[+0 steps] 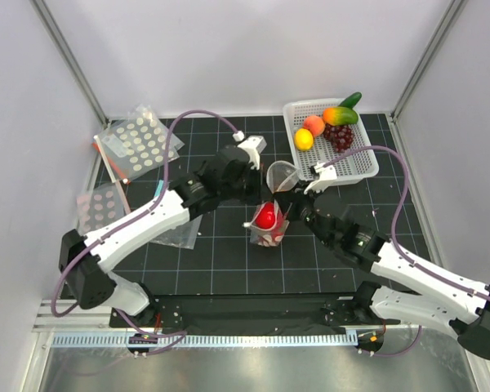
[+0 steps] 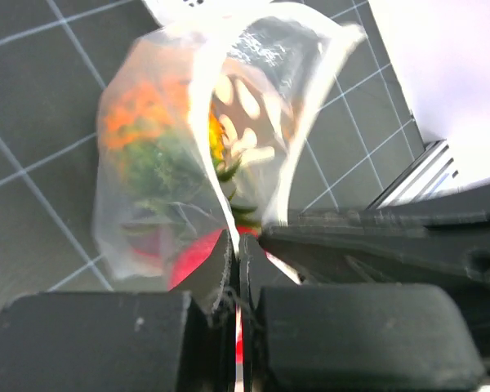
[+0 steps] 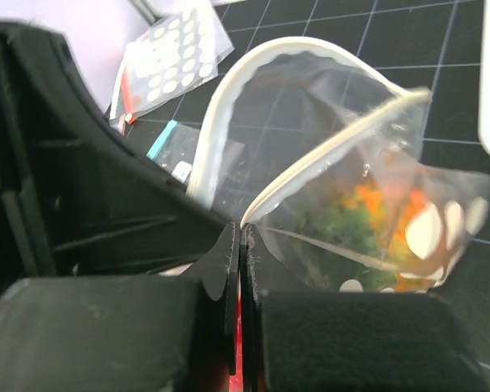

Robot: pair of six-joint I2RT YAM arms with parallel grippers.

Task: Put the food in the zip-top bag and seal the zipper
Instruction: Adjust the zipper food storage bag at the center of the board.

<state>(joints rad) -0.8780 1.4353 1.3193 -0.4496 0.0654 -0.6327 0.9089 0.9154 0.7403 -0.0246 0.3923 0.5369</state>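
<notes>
Status: loading looks mostly done, sealing not begun. Zip-top bag sits mid-table between the two arms, held up by its mouth. Left claw is pressed together on one side of the rim; right claw pinches the rim on the other side, with film trapped between the fingers in both wrist views. Inside the bag: pineapple, orange body and green crown, and red fruit lower down. Eggplant and chili are not made out in any view; cannot tell whether they are bagged or hidden. Zipper bows wide in an open loop, its two lips well apart, so the whole press-seal remains to be closed. Judgement: the lips must be brought flat together before any pinch along the strip will hold. Surroundings: white basket at far right with peach, lemon, mango and grapes, near the bag mouth. Spare dotted bags lie at far left of the table, well apart. Each claw crowds the other at the rim.
</notes>
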